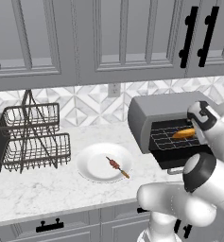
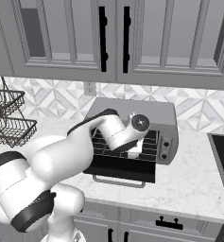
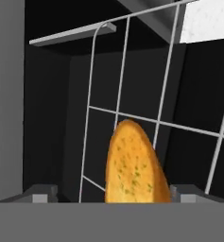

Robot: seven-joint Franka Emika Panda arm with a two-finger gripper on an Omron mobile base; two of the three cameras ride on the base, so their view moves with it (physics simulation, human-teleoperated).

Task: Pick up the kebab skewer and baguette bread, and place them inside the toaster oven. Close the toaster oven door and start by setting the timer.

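The toaster oven (image 1: 156, 111) stands on the counter with its door (image 2: 120, 168) folded down flat. The golden baguette bread (image 1: 184, 133) lies on the wire rack inside the dark cavity. My gripper (image 3: 116, 194) is reaching into the cavity, and its fingers (image 3: 42, 193) stand wide on either side of the baguette bread (image 3: 132, 165), open. In the right base view my arm covers the loaf. The kebab skewer (image 1: 117, 166) lies on a white plate (image 1: 87, 165), left of the oven.
A two-tier wire dish rack (image 1: 33, 137) stands at the counter's left. The oven's control strip (image 2: 164, 144) is on its right side. A dark cooktop (image 2: 222, 156) lies further right. Wall cabinets hang overhead.
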